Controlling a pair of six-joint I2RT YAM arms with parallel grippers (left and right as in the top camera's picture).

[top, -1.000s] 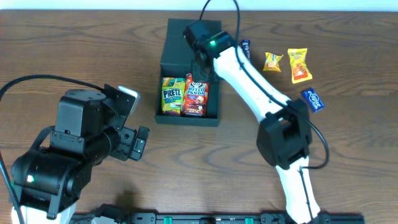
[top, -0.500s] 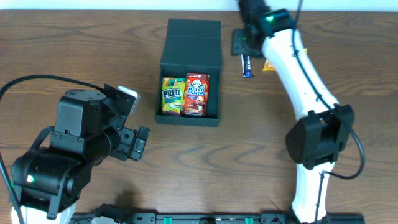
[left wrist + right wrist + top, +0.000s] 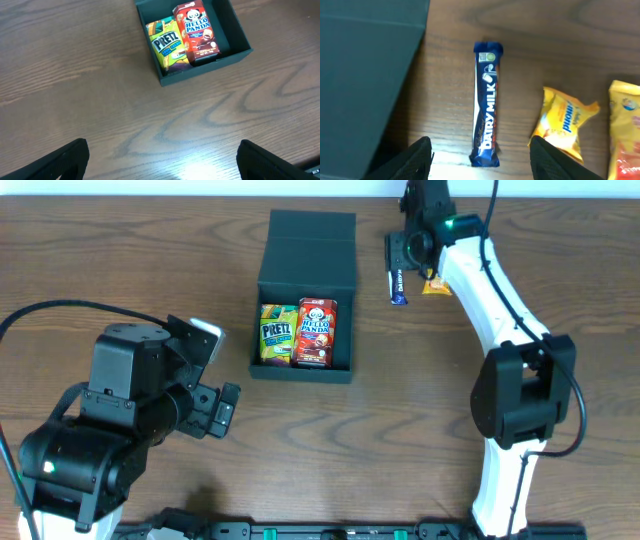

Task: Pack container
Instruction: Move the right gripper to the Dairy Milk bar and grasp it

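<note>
- Left gripper (image 3: 162, 165): nearest to you, matte black. Only its two finger ends show, at the bottom corners of the left wrist view. They are spread wide with bare table (image 3: 120, 260) between them and grip nothing.
- Table: brown wood-grain surface with a slight sheen.
- Container (image 3: 300, 372): dark teal-black matte cardboard, rectangular, at mid-table ahead of the left arm. Its flap lid lies folded back on the far side.
- Pretz box (image 3: 277, 333): glossy green-yellow carton lying flat in the container's left half, touching its neighbour.
- Hello Panda box (image 3: 315, 332): glossy red carton lying flat beside it. A strip of empty floor separates it from the right wall.
- Right gripper (image 3: 482, 160): at the far edge, just right of the lid, with its fingers parted and empty. They flank the near end of the bar, and you cannot tell whether they touch the table.
- Dairy Milk bar (image 3: 486, 107): long, slim blue foil wrapper with crimped ends, lying flat.
- Yellow snack pack (image 3: 563, 122): crinkled foil, right of the bar. From overhead, the arm mostly covers it.
- Second yellow pack (image 3: 626, 125): cut off by the frame's right edge, print unreadable.
- Change: one second ago the right gripper sat over the Hello Panda box. It has since swung out past the container to the bar. The left arm and both cartons are unmoved.
</note>
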